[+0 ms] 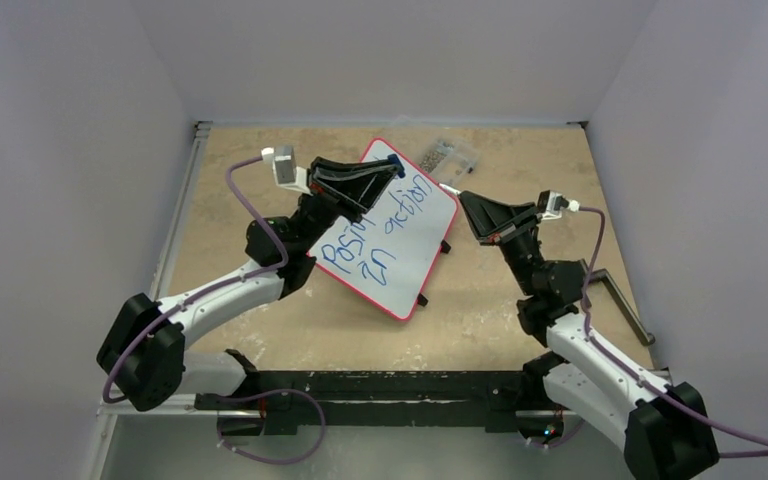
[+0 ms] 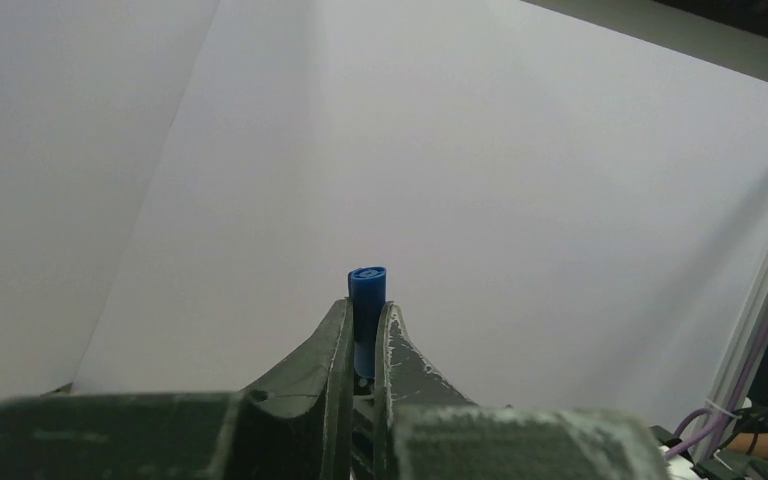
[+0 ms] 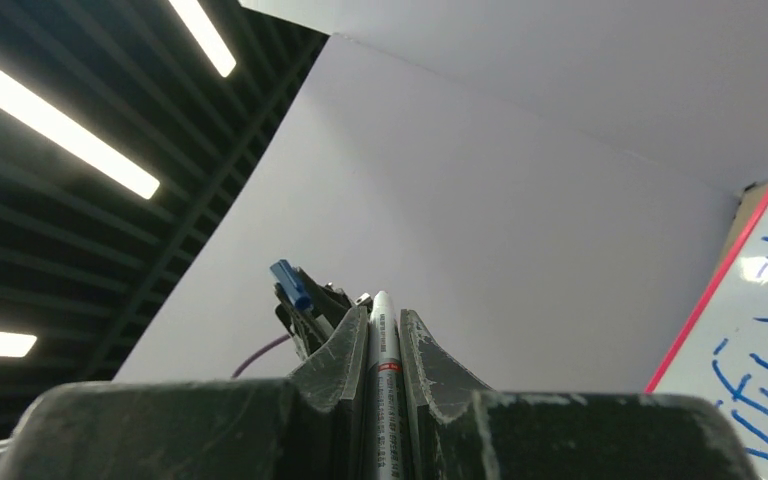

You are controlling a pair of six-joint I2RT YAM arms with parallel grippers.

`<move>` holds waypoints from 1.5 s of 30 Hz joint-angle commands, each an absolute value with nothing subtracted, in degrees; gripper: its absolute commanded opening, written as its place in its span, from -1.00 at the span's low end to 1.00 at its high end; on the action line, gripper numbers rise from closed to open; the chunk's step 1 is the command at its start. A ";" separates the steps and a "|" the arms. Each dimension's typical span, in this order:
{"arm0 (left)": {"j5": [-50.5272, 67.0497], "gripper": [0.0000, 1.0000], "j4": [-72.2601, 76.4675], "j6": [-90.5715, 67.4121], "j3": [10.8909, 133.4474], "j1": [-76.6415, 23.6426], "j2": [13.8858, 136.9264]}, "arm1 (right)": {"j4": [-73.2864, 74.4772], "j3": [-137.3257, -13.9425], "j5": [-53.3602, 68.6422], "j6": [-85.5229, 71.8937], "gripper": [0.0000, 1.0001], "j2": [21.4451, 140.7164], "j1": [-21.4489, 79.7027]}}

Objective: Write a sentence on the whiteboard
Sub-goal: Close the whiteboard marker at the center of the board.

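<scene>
The whiteboard (image 1: 392,236), red-framed and lying at a slant in the middle of the table, carries blue handwriting; its edge also shows in the right wrist view (image 3: 766,330). My left gripper (image 1: 392,167) hovers over the board's far corner, shut on a blue marker cap (image 2: 367,297). My right gripper (image 1: 463,197) sits just off the board's right edge, shut on a white marker (image 3: 383,345) whose end pokes out past the fingertips (image 1: 448,188). In the right wrist view the left gripper (image 3: 305,300) shows with the blue cap (image 3: 289,284).
A clear plastic box of small parts (image 1: 450,155) lies at the back of the table behind the board. A grey metal bracket (image 1: 622,303) rests by the right arm. White walls enclose the table on three sides.
</scene>
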State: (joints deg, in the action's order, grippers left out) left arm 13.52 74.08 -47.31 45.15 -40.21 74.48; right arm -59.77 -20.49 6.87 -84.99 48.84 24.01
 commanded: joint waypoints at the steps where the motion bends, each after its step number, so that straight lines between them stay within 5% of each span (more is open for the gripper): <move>1: 16.46 -1.00 81.74 -43.96 50.12 -40.53 75.63 | -68.08 -22.99 4.46 -91.76 -1.00 50.77 24.71; 21: 17.73 -1.00 81.73 -41.79 66.84 -40.13 83.36 | -92.34 -38.29 1.88 -104.67 -1.00 71.93 30.22; 45: 16.02 -1.00 81.74 -44.18 71.67 -40.08 86.81 | -98.56 -44.07 0.84 -106.38 -1.00 76.99 32.76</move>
